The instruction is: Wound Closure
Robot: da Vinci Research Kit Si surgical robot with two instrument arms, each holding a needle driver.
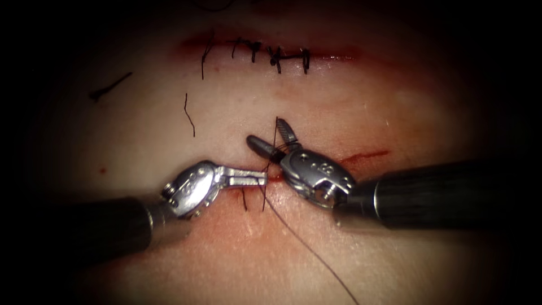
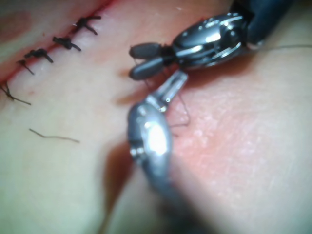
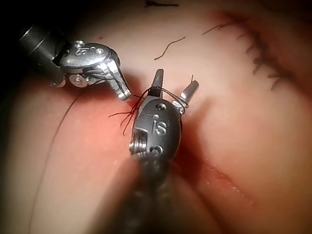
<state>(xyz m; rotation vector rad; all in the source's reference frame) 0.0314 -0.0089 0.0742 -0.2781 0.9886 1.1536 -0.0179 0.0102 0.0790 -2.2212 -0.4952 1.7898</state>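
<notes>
My left tool comes in from the lower left, its jaws shut on the dark thread at the lower cut. It is also in the left wrist view and the right wrist view. My right tool stands open just above it. Thread is wound around the base of its jaws, and the same loop crosses them in the right wrist view. A long strand trails down toward the front over the tissue. I see no needle.
A second cut farther back carries several dark stitches. Loose cut ends of thread lie to the left between the two cuts, another farther left. Red fluid stains the tissue around the lower cut.
</notes>
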